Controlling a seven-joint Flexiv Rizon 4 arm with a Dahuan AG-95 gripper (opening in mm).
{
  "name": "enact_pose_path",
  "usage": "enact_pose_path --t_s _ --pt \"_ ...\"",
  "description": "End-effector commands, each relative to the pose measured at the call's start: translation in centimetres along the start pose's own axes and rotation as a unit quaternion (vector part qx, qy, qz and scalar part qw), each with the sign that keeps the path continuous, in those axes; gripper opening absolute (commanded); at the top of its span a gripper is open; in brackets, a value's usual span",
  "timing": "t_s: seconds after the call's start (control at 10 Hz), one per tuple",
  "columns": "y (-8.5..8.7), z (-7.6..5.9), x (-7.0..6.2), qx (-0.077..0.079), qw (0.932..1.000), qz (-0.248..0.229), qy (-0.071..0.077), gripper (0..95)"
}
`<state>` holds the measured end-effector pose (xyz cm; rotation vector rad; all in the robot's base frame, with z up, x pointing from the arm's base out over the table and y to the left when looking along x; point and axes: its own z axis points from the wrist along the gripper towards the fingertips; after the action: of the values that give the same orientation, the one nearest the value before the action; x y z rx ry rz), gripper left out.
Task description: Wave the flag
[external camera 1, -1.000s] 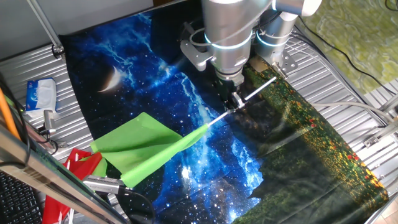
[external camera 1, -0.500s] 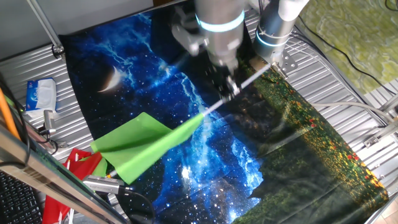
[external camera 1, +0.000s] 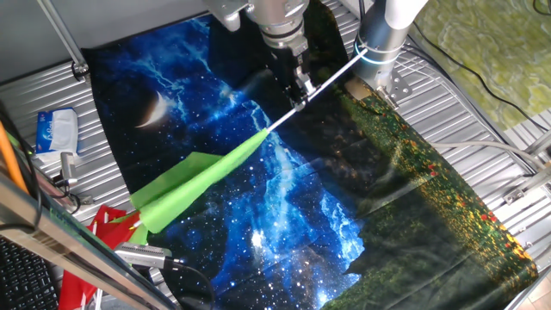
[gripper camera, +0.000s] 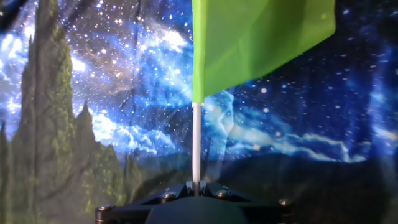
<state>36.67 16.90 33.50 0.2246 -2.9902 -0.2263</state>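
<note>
A starry blue night-sky printed mat (external camera 1: 258,172) covers the table. Above it slants the lime-green cloth flag on a thin white stick (external camera 1: 194,183), cloth low at the near left (by a red cloth (external camera 1: 112,226)). The dark two-finger gripper (external camera 1: 297,90) is clamped on the stick.

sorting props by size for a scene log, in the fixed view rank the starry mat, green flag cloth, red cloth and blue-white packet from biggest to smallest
1. Starry mat, by far the largest.
2. Green flag cloth.
3 and 4. Red cloth and blue-white packet look similar; the red cloth is partly hidden, so I won't rank them.
</note>
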Motion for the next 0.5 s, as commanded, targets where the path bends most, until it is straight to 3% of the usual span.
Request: enact_pose_path --t_s 0.1,0.3,0.5 --pt "-0.3 -0.9 0.5 -0.005 1.0000 -0.005 0.000 0.0" --pt "-0.4 -3.7 0.8 -0.009 0.9999 -0.005 0.010 0.0" --pt "-0.5 -4.9 1.1 -0.010 0.9998 -0.005 0.014 0.0"
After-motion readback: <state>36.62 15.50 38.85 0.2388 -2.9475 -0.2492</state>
